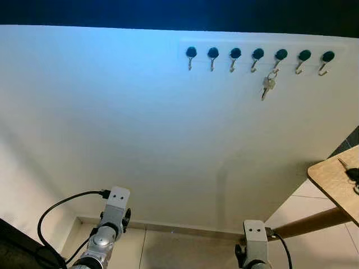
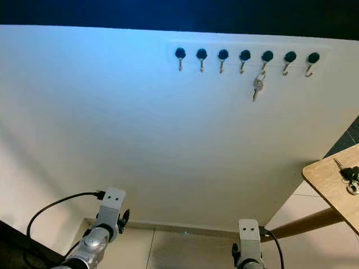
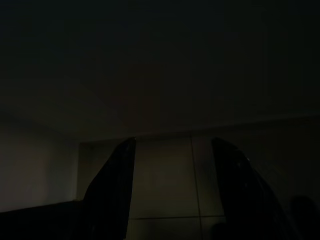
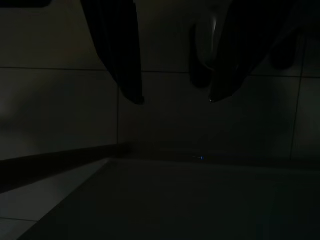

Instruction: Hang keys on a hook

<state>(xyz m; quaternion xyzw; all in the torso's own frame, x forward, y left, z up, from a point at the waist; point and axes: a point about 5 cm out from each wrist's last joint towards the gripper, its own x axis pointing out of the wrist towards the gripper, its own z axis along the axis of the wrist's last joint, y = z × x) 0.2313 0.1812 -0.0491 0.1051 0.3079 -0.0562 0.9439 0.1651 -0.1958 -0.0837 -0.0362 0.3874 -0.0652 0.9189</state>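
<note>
Silver keys (image 1: 268, 85) hang on the fifth hook (image 1: 279, 60); both grippers, fingers apart and empty, should stay lowered, clear of them.

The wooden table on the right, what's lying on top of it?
On the wooden table lies a dark bunch of keys near the picture's edge, partly cut off. The rest of the tabletop is out of frame. Another set of keys hangs on a wall hook.

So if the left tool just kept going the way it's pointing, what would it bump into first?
Most likely the tiled floor near the foot of the wall. The left wrist view looks along the left tool, open, toward pale tiles with nothing between. It is very dark, so depth is uncertain.
</note>
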